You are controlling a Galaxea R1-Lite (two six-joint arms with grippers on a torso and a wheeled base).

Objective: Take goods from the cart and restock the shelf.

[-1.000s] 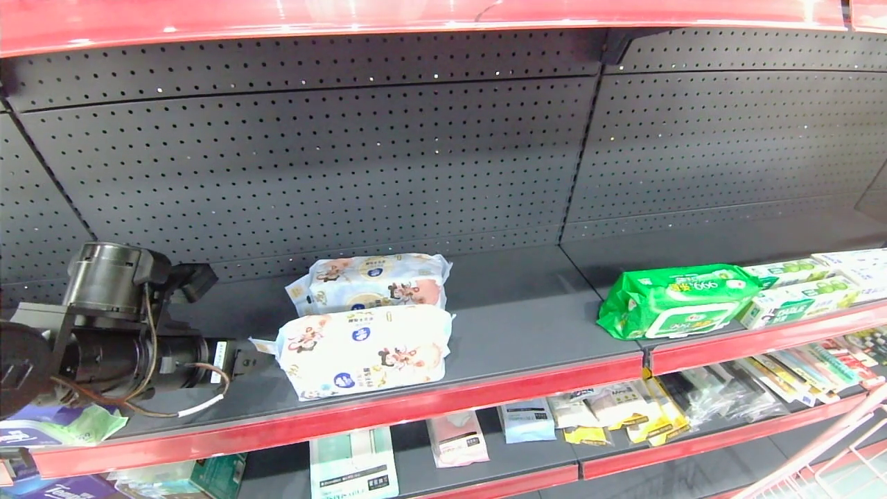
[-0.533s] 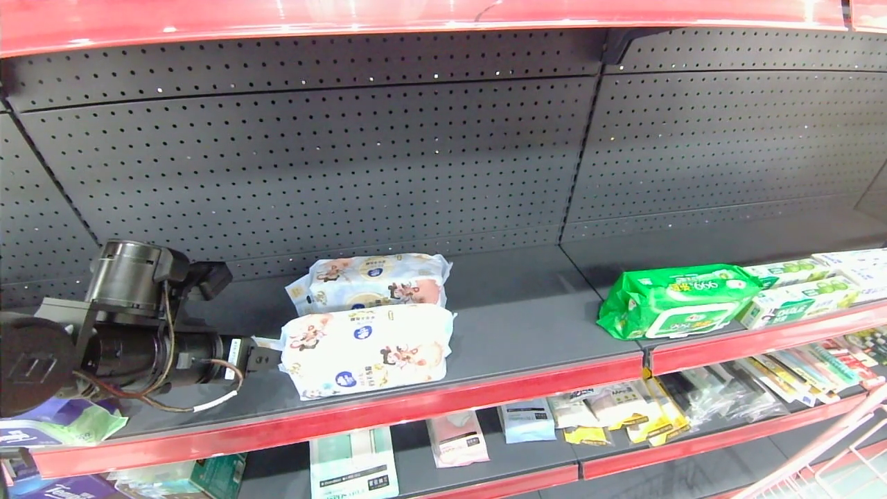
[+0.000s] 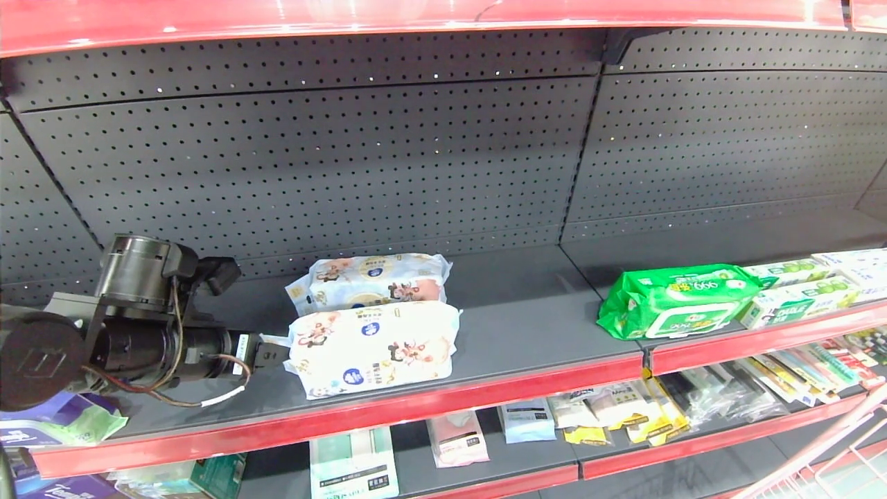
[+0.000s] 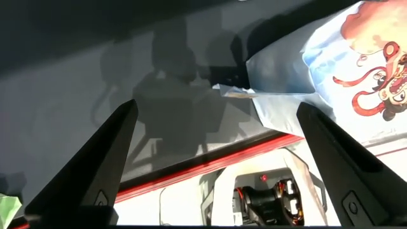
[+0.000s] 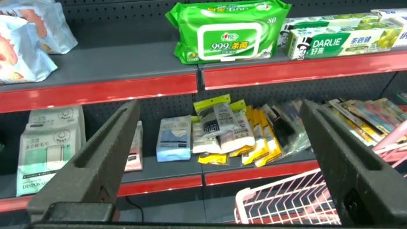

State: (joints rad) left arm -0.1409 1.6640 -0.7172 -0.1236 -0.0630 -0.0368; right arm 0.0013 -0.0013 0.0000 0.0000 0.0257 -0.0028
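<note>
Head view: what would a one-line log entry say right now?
left tool: open, at front pack | front pack: on shelf | right tool: open

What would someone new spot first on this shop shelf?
Probably the white cartoon pack at the front of the grey shelf, with the robot's left pincer open right at its end. A matching pack lies just behind it, and a bright green pack sits farther right by the red edge.
</note>
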